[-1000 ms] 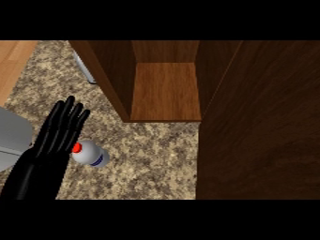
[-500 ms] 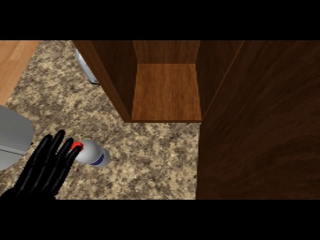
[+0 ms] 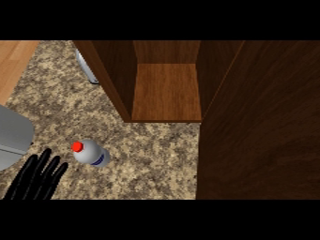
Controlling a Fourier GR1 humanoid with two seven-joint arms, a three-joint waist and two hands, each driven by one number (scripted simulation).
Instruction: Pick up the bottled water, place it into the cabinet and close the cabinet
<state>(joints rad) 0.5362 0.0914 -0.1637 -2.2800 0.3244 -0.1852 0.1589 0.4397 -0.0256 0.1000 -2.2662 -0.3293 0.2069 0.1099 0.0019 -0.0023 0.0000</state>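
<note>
Fingers straight and holding nothing, our left hand [image 3: 37,178] sits low on the bench [image 3: 148,154], just beside the bottled water [image 3: 91,153]. We judge that bottle light, smooth, likely slippery; we'd wrap its body below the red cap [image 3: 77,146]. Cabinet [image 3: 166,89] stands open beyond.

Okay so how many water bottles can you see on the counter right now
1. The water bottle with the red cap stands on the granite counter, just right of the robot hand and in front of the open cabinet. The cabinet shelf in view holds none; others may be hidden.
</note>
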